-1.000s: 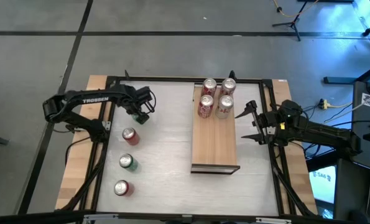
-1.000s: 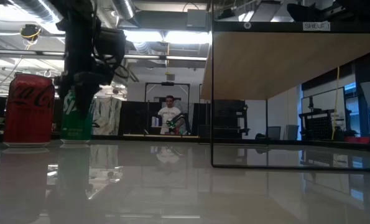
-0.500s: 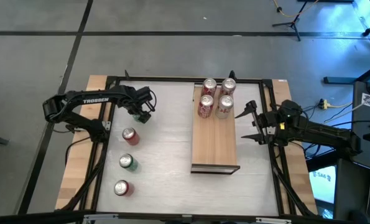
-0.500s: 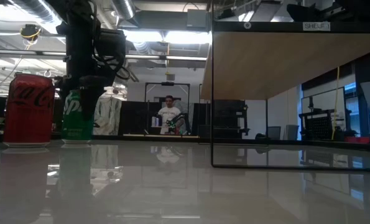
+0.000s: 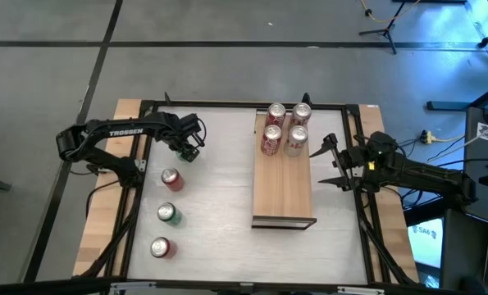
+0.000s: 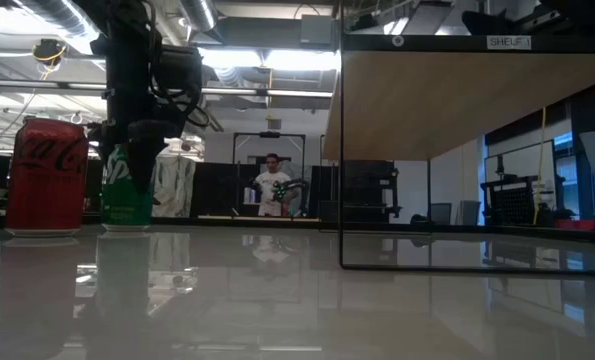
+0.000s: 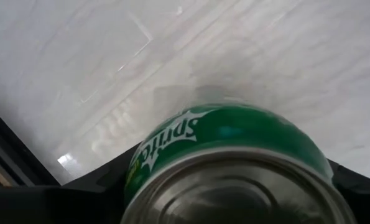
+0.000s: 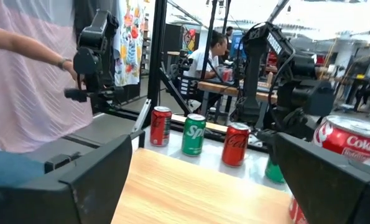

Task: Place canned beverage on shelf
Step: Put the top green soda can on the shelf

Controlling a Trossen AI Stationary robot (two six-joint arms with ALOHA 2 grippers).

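Observation:
A green Sprite can (image 5: pixel 193 156) (image 6: pixel 127 195) (image 7: pixel 228 134) stands upright on the white table, at its far left. My left gripper (image 5: pixel 191 152) (image 6: pixel 129 150) hangs over it, pointing down, with a finger on each side of the can. The shelf (image 5: pixel 283 192) (image 6: pixel 447 100) is a long light-wood board right of the middle; several red and white cans (image 5: pixel 283 129) stand at its far end. My right gripper (image 5: pixel 324 161) (image 8: pixel 200 186) is held open and level at the shelf's right side, with nothing in it. My left gripper has the green can between its two fingers, which lie against opposite sides of the can's wall (image 7: pixel 138 168) just below the top rim. The fingers (image 7: pixel 91 186) come from above, pointing down. The can stands upright with its base on the table.
Three more cans stand in a row along the table's left side: red (image 5: pixel 171 179), green (image 5: pixel 169 214), red (image 5: pixel 161 247). The red one (image 6: pixel 45 175) stands close beside the held can. A dark frame rail (image 5: pixel 137 188) runs along the left edge. A person's arm (image 8: pixel 23 43) shows beyond the table.
My left gripper has stayed over the green can and drawn its fingers in against the can's sides. The can stands where it stood. My right arm has kept still.

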